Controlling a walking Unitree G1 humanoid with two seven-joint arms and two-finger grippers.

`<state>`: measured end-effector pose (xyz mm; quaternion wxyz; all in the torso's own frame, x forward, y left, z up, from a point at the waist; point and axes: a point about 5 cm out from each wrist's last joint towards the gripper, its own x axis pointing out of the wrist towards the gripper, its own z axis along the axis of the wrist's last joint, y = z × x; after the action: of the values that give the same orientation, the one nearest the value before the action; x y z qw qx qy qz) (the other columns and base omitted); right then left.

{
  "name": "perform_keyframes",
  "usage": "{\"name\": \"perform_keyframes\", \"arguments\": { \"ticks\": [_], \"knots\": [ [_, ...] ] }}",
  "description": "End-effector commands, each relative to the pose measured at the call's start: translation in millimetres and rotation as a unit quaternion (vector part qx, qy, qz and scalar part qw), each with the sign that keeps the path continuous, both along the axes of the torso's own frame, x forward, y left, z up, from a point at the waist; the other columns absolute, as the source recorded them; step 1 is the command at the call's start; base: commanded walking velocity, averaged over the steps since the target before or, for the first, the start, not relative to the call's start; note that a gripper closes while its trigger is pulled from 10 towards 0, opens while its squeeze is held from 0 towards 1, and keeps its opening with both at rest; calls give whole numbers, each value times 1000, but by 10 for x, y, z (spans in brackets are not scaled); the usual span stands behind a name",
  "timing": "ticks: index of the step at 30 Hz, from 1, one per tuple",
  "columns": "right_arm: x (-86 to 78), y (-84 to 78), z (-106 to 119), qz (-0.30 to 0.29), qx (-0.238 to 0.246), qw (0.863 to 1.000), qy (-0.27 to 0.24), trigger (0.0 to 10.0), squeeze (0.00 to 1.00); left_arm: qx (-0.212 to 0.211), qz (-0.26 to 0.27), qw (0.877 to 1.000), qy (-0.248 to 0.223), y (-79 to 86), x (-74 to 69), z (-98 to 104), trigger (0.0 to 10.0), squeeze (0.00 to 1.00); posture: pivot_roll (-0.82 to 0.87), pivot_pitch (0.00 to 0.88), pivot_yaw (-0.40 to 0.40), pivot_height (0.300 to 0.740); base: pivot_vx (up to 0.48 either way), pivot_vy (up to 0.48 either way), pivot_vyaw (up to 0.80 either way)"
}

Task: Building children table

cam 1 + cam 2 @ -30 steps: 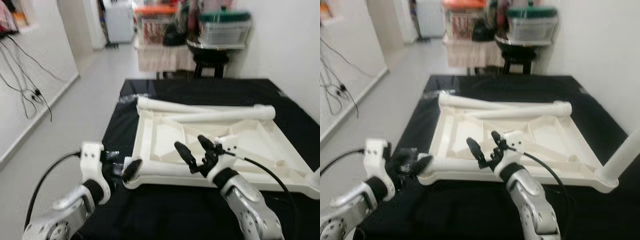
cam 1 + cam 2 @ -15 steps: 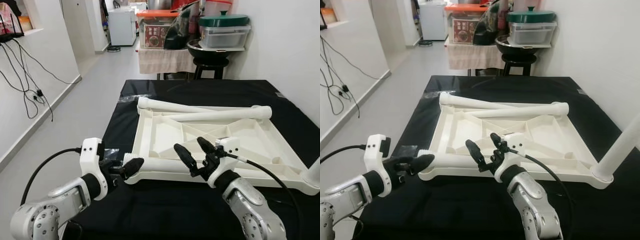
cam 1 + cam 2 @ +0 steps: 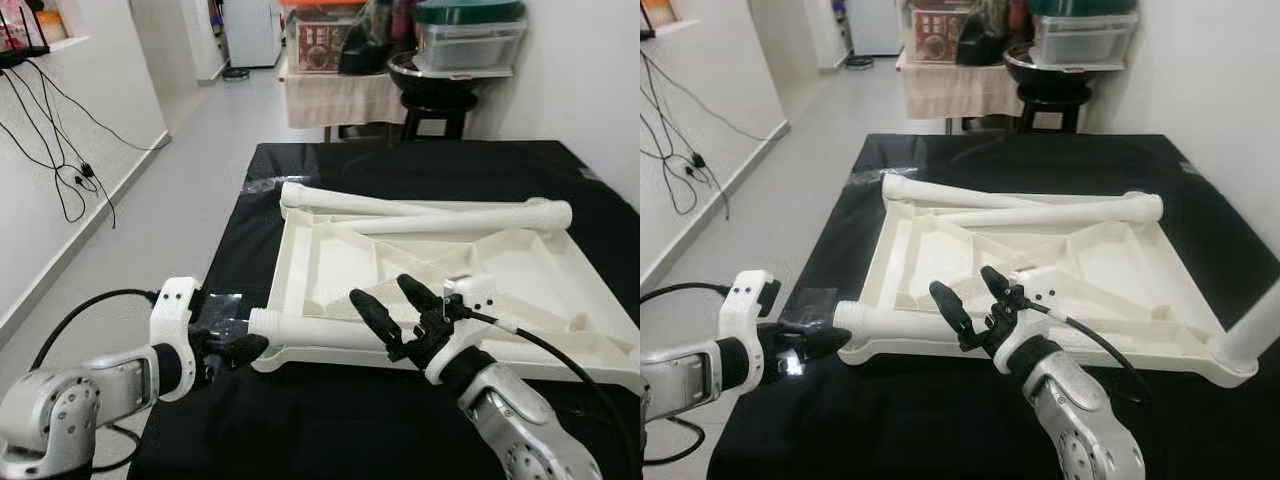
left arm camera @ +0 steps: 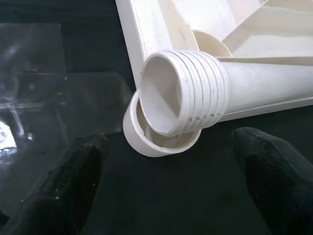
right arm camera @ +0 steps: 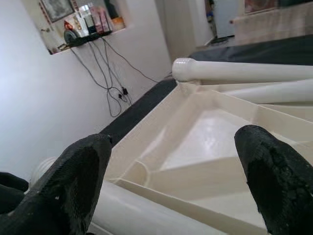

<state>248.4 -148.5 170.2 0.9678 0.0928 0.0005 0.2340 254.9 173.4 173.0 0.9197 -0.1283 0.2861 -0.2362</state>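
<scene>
While the upturned white tabletop [image 3: 450, 270] is lying on the black desk [image 3: 400, 170], both released pincers, left pincer [image 3: 238, 348] and right pincer [image 3: 395, 310], are flanking its threaded leg [image 3: 310, 328].

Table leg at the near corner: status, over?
Left gripper open, facing threaded end of table leg, not gripping. Right gripper open above same leg. Leg lies across upturned tabletop, unscrewed. Clear plastic wrap beside corner socket.
</scene>
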Motion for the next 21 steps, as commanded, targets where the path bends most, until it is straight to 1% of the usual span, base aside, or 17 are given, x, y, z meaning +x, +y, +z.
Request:
{"name": "perform_keyframes", "arguments": {
  "ticks": [1,4,5,7,8,10,15,20,21],
  "knots": [
    [-32,-8,-9,-4,-8,1000,5,10000,0,5,-12,1000,7,2,17,-4,10000,0,-53,78,34,740,0,0,0],
    [-78,-18,1,-6,-12,1000,11,10000,0,-17,-38,999,-11,-35,165,97,10000,0,-81,92,38,740,0,0,0],
    [-78,-18,1,-6,-12,1000,11,10000,0,-17,-38,999,-11,-35,165,97,10000,0,-81,92,38,740,0,0,0],
    [-103,-23,19,-8,-15,1000,12,10000,0,-18,-49,998,-19,-55,228,124,10000,0,-90,96,39,740,0,0,0],
    [-103,-23,19,-8,-15,1000,12,10000,0,-18,-49,998,-19,-55,228,124,10000,0,-90,96,39,740,0,0,0],
    [-119,-40,28,-11,-19,1000,14,10000,0,-18,-66,997,-34,-104,263,162,10000,0,-96,96,39,740,0,0,0],
    [-118,-51,39,-15,-22,1000,15,10000,0,-21,-71,996,-42,-138,295,205,10000,0,-95,100,32,740,0,0,0],
    [-91,-32,62,-14,-25,1000,11,10000,0,-32,-74,996,-30,-176,316,176,10000,0,-90,97,27,740,0,0,0],
    [-85,-16,68,-12,-25,1000,10,10000,0,-39,-80,996,-21,-207,304,147,10000,0,-87,95,24,740,0,0,0]
  ]
}}
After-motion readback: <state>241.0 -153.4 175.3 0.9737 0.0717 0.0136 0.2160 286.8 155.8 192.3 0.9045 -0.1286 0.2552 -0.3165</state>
